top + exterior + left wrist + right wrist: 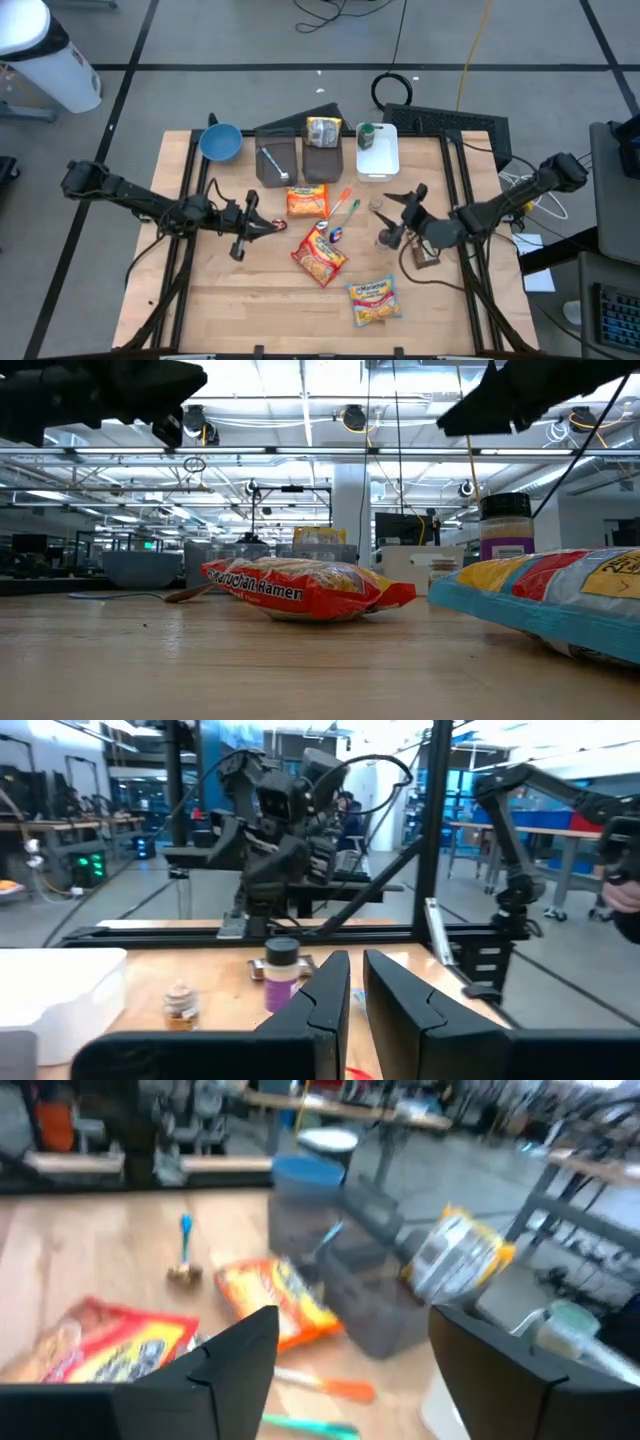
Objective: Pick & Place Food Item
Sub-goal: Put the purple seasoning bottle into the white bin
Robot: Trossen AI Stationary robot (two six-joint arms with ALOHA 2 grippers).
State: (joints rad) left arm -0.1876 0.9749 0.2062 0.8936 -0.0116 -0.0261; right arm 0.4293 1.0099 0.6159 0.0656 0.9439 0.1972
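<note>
Blurring hides print on the ramen packs point(120, 1342) in the right wrist view.

Right gripper point(408, 199) hovers, apparently open; a jar point(388, 238) just beside it, ramen packs point(320, 252) between both grippers.

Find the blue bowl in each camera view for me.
High view: blue bowl at the table's far left corner.
Low view: left background.
Left wrist view: absent.
Right wrist view: behind the dark bins.
Landmark: those bins beside it.
</note>
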